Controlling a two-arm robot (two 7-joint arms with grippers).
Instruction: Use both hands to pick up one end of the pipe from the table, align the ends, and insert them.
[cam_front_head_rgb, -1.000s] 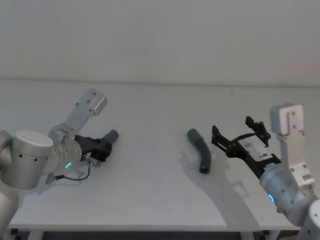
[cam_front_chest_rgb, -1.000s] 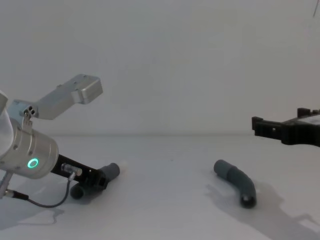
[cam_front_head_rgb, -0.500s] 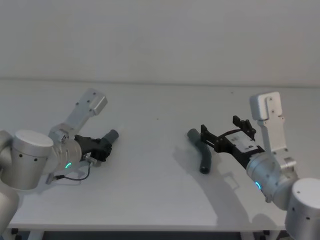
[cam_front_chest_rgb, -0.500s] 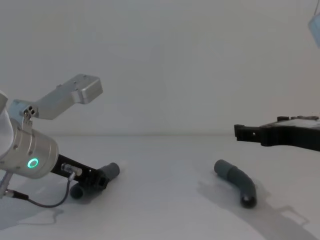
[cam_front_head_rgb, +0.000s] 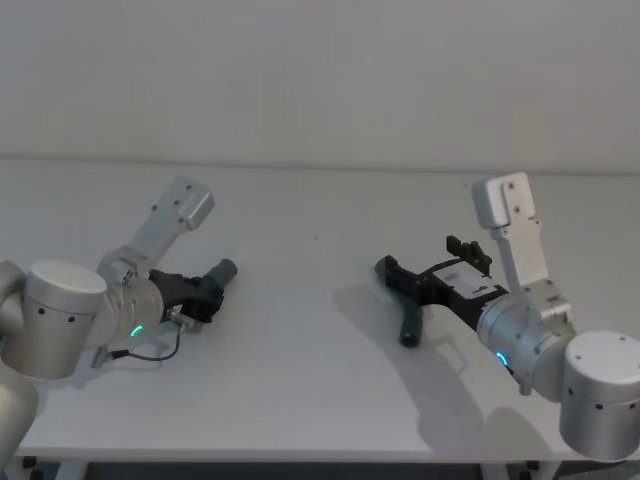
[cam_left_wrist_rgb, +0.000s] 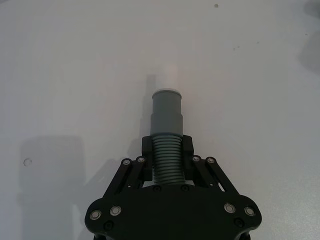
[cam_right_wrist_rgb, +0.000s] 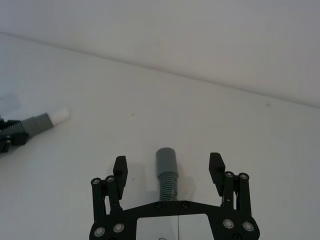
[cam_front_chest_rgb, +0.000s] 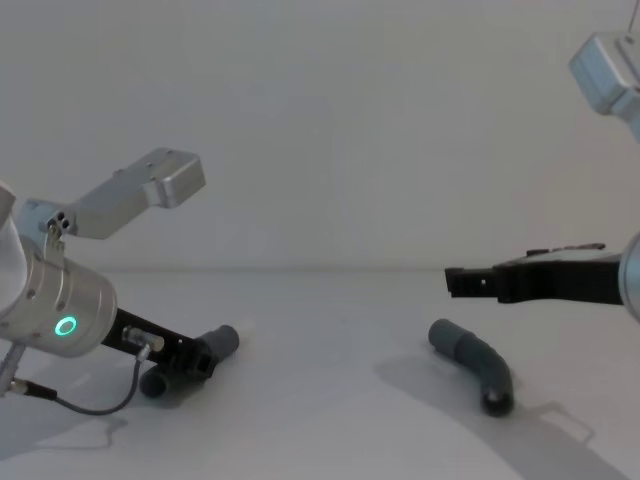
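My left gripper (cam_front_head_rgb: 203, 293) rests low on the table (cam_front_head_rgb: 300, 380) at the left, shut on the ribbed middle of one pipe piece (cam_left_wrist_rgb: 167, 160). That piece's grey cuff (cam_left_wrist_rgb: 167, 107) and whitish tip (cam_left_wrist_rgb: 167, 82) stick out past the fingers. The second pipe piece (cam_front_head_rgb: 410, 318), bent and dark grey, lies right of centre. My right gripper (cam_right_wrist_rgb: 168, 166) hovers open above it, one finger to each side, not touching. The chest view shows this gripper (cam_front_chest_rgb: 460, 283) clearly higher than the piece (cam_front_chest_rgb: 475, 362).
The white table runs wide between the two pipe pieces and toward the front edge. A thin cable (cam_front_head_rgb: 150, 355) loops on the surface beside my left wrist. A plain wall stands behind the table.
My right gripper has swung left and forward until it hangs over the second pipe piece. The left arm and its held piece have not moved.
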